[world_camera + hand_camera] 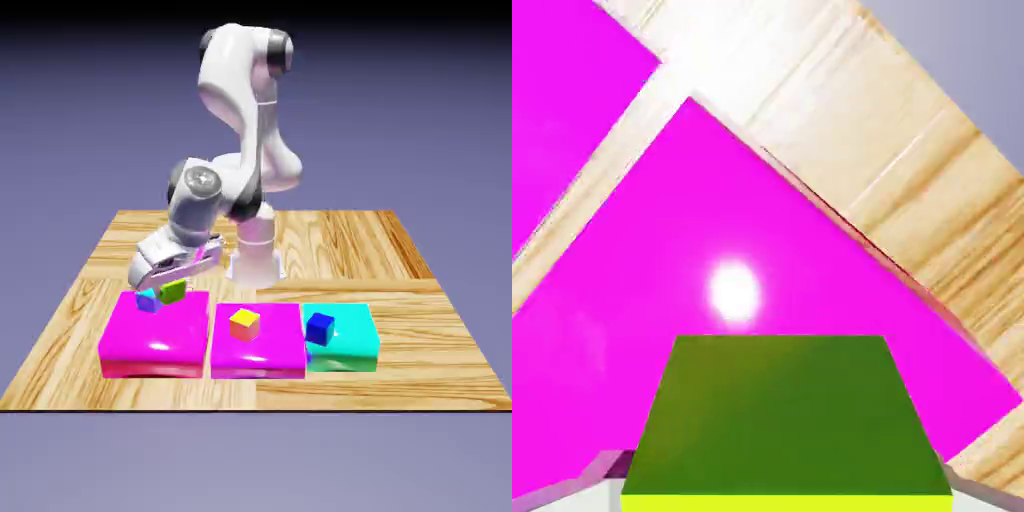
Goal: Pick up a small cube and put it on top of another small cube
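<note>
Seen in the exterior view: white Franka arm (245,110) bent over the wooden table (400,250), its gripper (165,272) low above the back edge of the left magenta slab (150,340); green cube (173,291) with yellow-green top just under the finger ends, right beside the cyan-topped cube (148,299), the 2 touching or nearly so (cannot tell which); cyan-topped cube sitting on that same slab, just to the exterior view's left of the green cube and slightly nearer the camera; whether the green cube rests on the slab or hangs just above it not clear from here.

In the hand view: green cube (787,415) large at the bottom middle, dark green face filling the space between the 2 grey finger tips (607,475), bright yellow-green strip along its lower edge; jaws closed in on the cube, narrow gap taken up by it; magenta slab (812,250) beneath with a white glare spot, a second magenta slab (562,110) at upper left, a strip of wood between them.

Further along from the left magenta slab, toward the exterior view's right: middle magenta slab (275,350) carrying a yellow-topped orange cube (244,324); beyond it a cyan slab (350,340) carrying a dark-blue cube (319,327); all 3 slabs in 1 row, close together.
</note>
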